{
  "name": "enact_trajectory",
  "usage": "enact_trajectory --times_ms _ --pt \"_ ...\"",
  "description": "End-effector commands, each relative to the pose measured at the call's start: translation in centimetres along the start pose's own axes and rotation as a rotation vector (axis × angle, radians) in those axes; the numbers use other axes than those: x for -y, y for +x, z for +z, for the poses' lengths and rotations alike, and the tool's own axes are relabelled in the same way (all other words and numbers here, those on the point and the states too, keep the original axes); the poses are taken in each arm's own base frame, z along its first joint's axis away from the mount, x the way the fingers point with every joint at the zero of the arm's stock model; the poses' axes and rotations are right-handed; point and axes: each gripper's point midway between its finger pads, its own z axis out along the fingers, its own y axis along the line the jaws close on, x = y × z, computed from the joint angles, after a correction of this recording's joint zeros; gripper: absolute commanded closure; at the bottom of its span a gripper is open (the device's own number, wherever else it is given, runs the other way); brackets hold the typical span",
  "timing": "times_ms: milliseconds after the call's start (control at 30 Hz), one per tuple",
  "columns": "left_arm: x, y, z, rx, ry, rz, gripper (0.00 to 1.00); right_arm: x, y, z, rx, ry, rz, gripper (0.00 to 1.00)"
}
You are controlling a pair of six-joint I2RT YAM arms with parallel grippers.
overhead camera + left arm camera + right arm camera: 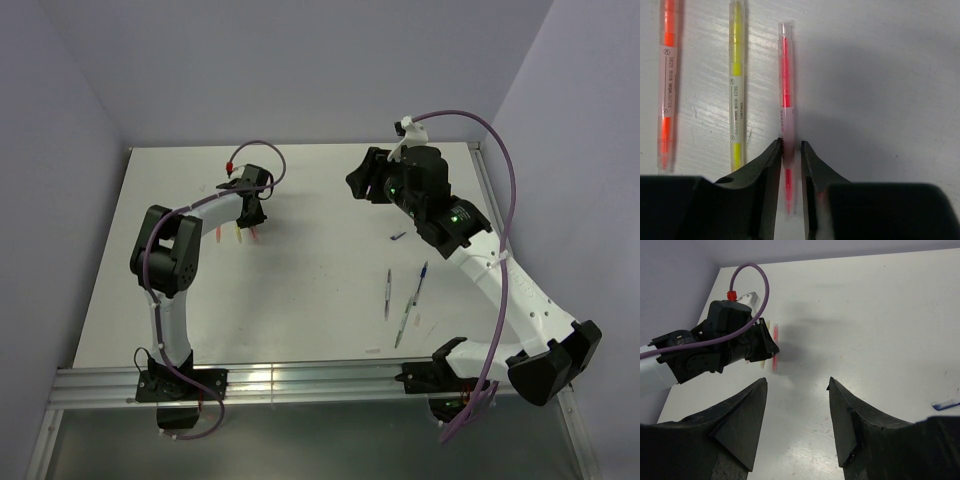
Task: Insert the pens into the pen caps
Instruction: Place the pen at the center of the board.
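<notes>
Left gripper [790, 146]: nearest the lens, its black fingers narrowly apart, one on each side of the red-pink pen. One finger is at the barrel and a sliver of table [880, 75] shows beside the other.
Red-pink pen [785, 85]: lies flat, lengthwise between those fingers. Its pale label is too faint to read.
Yellow pen [736, 60]: just beside the red-pink one and parallel to it. The white label reads "S623", "HIGHLIGHTER" and "deli".
Orange pen [669, 30]: next over, also parallel. Its label reads "S623" and "HIGHLIGHTER".
Right gripper [797, 385]: fingers spread wide with nothing between them, above the table and facing the left arm.
Grey pen [388, 295]: lies near the right arm, well apart from the three highlighters.
Blue pen [421, 282]: just beside the grey pen, with a paler pen [403, 328] in line with it.
Dark blue cap [398, 237]: alone on the table, between the right gripper and the grey pen.
</notes>
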Motion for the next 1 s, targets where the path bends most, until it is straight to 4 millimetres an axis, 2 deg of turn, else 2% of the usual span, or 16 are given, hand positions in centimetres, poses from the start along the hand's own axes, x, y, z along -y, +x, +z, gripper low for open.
enact_trajectory --times_ms 0,267,500,967 --pt "-1.6 2.1 0.9 -0.073 -0.062 0.036 0.73 0.0 -0.5 0.1 0.022 -0.010 0.000 0.40" --pt "-1.5 1.9 0.7 -0.073 -0.059 0.034 0.72 0.1 -0.5 0.3 0.019 -0.009 0.000 0.40" --pt "-1.4 -0.1 -1.2 -0.031 -0.040 0.025 0.69 0.1 -0.5 0.3 0.021 -0.010 0.002 0.40" --pt "-0.7 -2.8 -4.4 0.029 0.028 0.039 0.67 0.8 -0.6 0.2 0.025 0.022 0.003 0.41"
